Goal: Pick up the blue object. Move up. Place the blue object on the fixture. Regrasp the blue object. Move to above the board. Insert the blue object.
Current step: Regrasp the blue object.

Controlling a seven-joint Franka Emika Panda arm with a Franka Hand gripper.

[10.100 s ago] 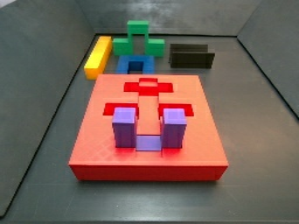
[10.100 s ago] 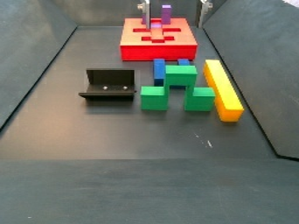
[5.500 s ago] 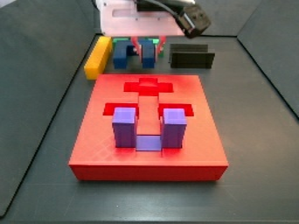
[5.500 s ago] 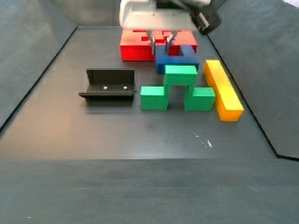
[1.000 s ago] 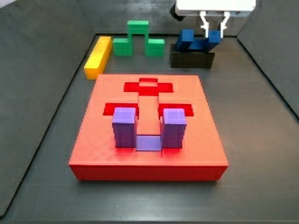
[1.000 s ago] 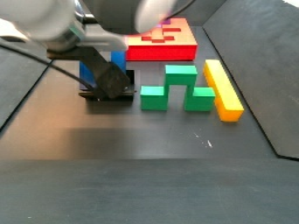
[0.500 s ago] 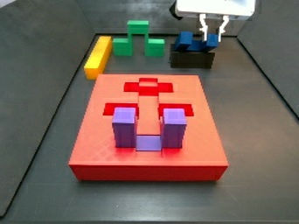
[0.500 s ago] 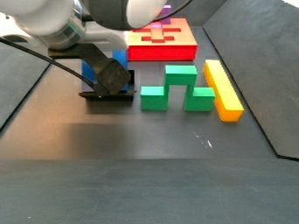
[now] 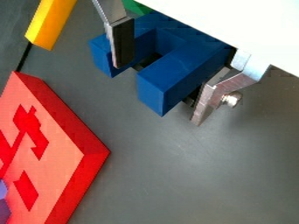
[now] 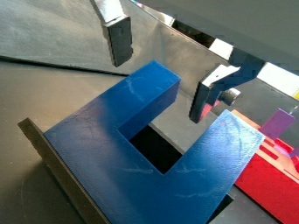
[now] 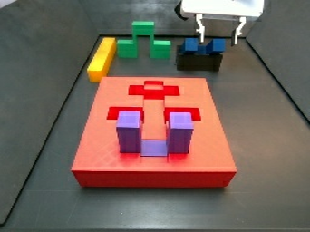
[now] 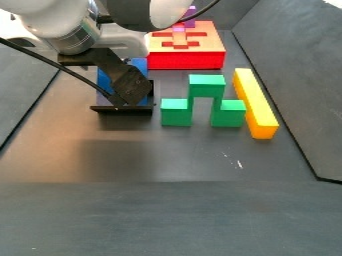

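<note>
Hand now stands spread with its fingers clear on both sides of one arm of the blue object, which rests on the fixture since half a second ago, so the placing seems done and the regrasp comes next.

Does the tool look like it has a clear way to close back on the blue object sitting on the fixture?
Probably yes. The tool is open right over the blue object, one finger on each side of one arm, apart from it. The object rests on the fixture, and nothing else shows between the fingers.
</note>
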